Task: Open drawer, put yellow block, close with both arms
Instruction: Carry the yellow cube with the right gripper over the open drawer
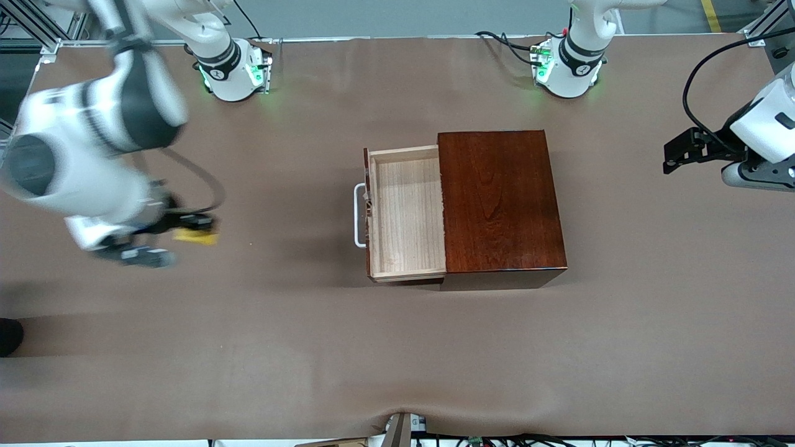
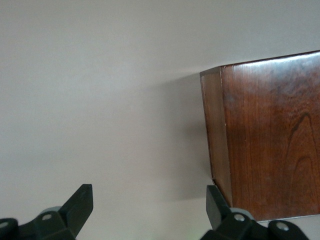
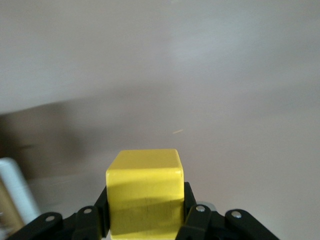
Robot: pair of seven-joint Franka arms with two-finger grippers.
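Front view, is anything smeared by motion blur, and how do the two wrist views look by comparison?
Front view: the right arm and the yellow block in the right gripper are smeared; the box is sharp. Right wrist view: block crisp, table soft. Left wrist view: box edge crisp, with glare along its top.

A brown table cover [image 1: 397, 347] spans the work surface, its near edge puckered over cables [image 1: 497, 439], while black cables [image 1: 506, 43] trail along the top edge.
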